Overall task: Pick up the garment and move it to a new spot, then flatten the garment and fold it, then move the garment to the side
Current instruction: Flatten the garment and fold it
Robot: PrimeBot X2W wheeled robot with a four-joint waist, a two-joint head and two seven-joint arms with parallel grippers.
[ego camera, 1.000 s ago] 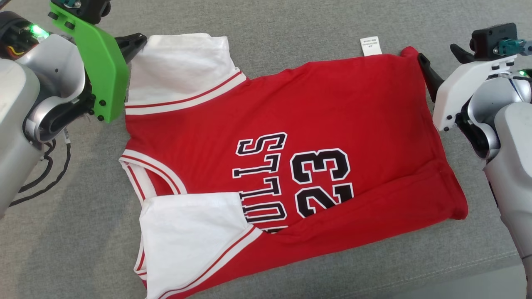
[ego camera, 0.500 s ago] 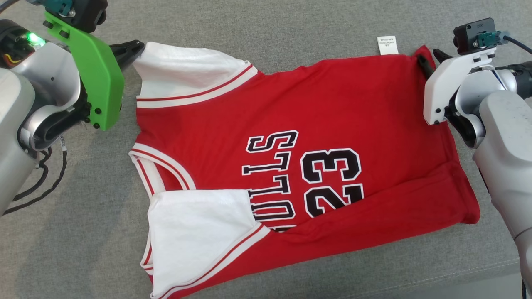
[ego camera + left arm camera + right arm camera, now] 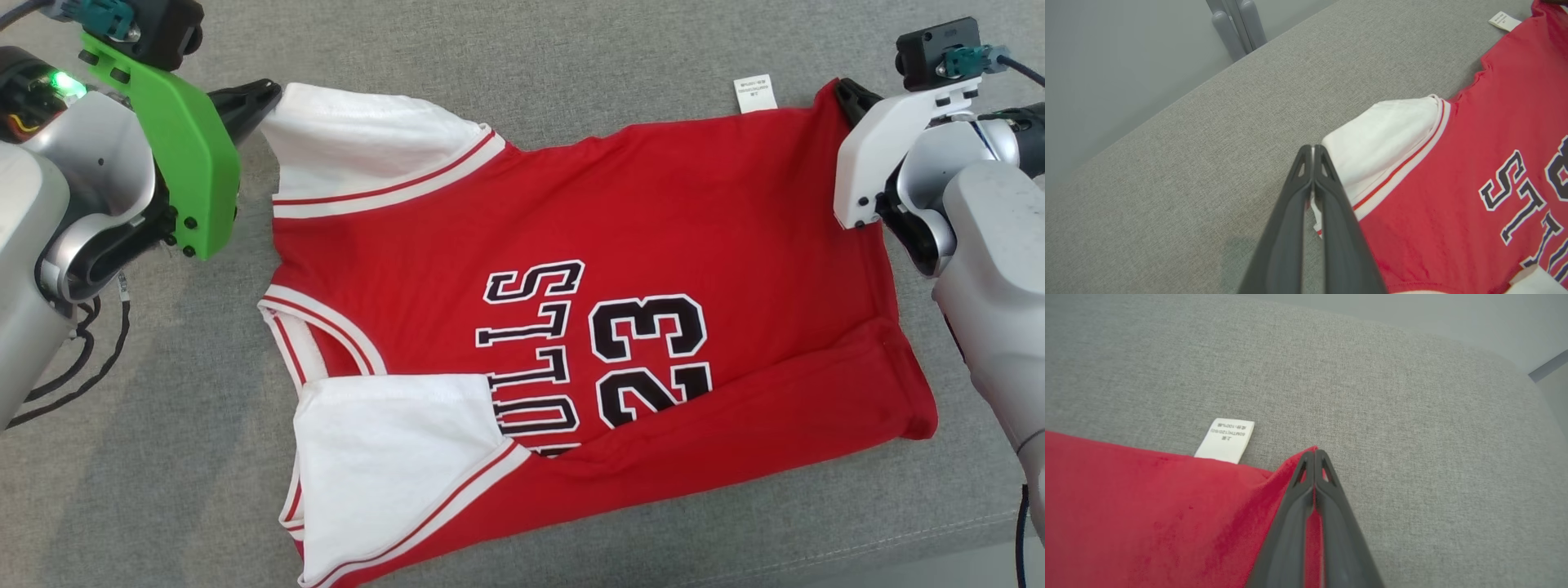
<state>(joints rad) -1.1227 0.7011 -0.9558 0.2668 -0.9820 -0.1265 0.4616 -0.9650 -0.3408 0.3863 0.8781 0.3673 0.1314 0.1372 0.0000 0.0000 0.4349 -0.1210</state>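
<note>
Open grey cushion [image 3: 571,57] beyond and on both sides of the flat garment [image 3: 694,204].

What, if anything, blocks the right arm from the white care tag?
Probably reachable, yes: the care tag lies uncovered on the grey cushion, close beside the right arm, with nothing between. The catch: its jaws are shut on the garment's red corner, so it would likely have to let go first.

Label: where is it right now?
Head view, upper right: the white label lies on the grey cushion past the jersey's far edge, just left of the corner pinched by the right gripper.
</note>
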